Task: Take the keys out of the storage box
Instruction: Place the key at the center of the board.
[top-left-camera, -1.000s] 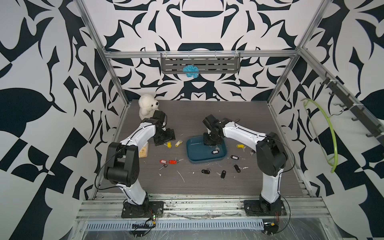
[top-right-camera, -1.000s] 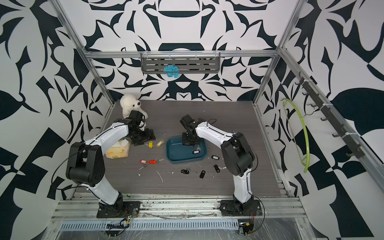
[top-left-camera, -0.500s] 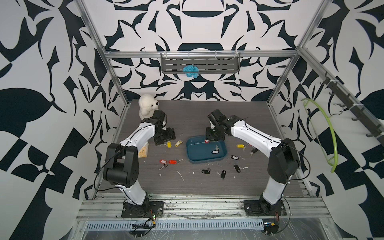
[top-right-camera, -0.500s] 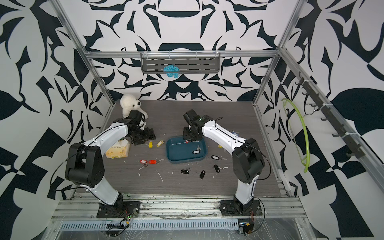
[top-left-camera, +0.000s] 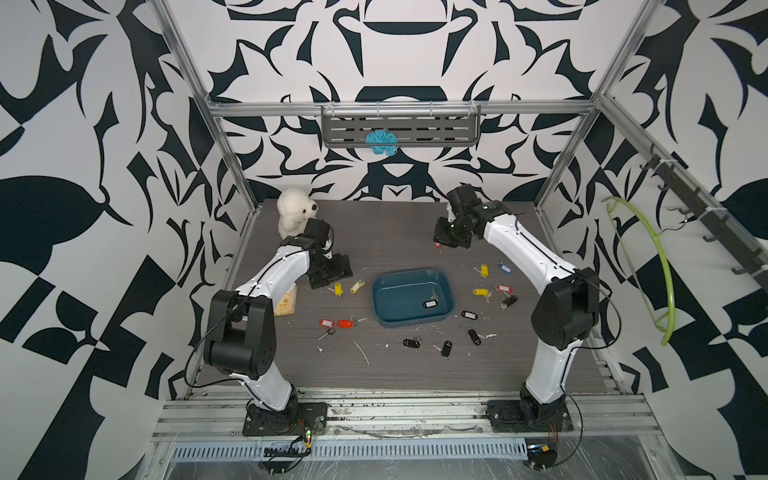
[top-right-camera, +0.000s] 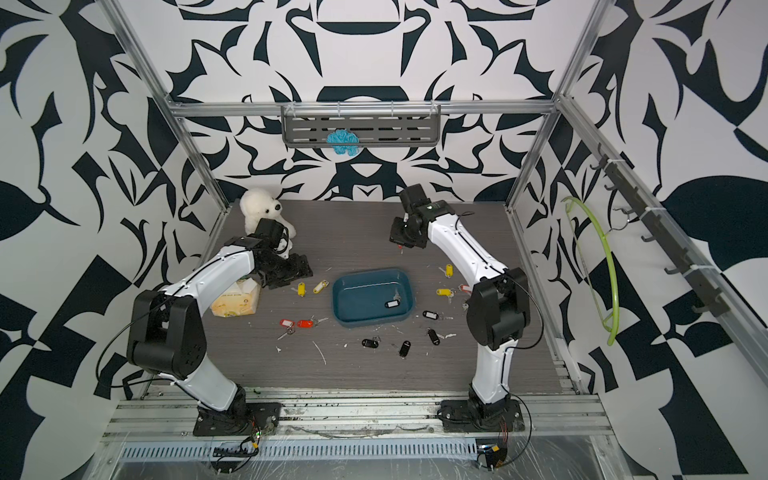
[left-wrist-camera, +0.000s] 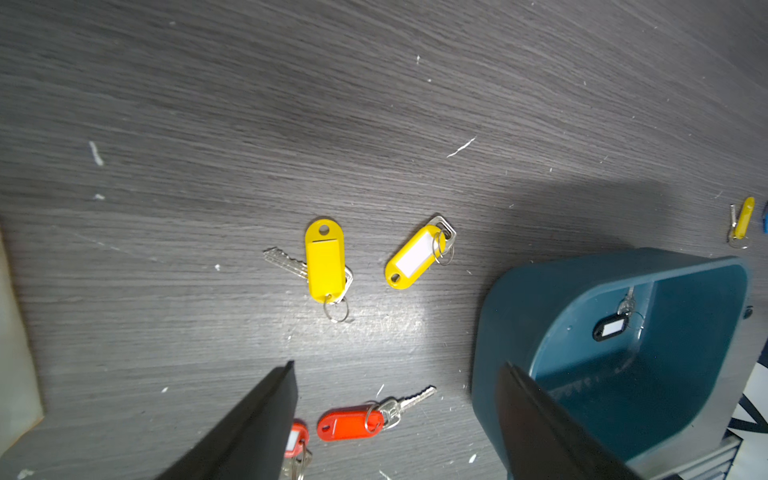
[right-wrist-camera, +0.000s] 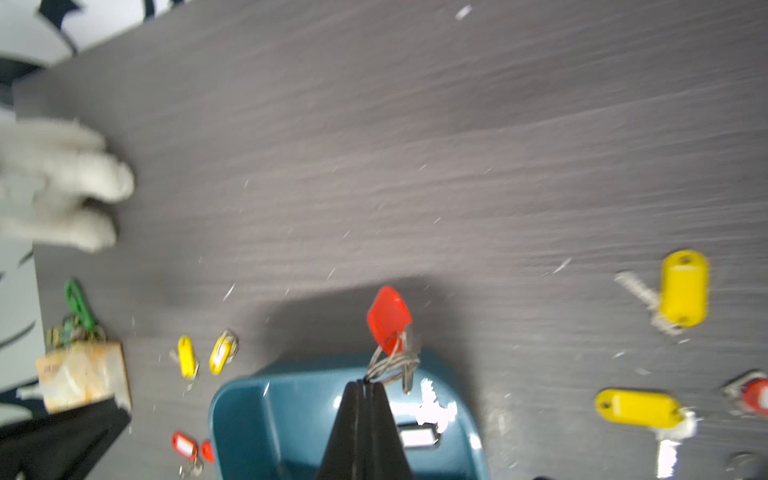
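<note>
Risen beyond the storage box, the right end effector now pinches a red-tagged key by its ring; swinging may shake it loose, while the left end effector gapes empty.

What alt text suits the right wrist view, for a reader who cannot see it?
The shut right gripper holds a red-tagged key by its ring. Nearby sits the teal storage box with one black-tagged key inside; yellow-tagged keys lie on the dark table.
</note>
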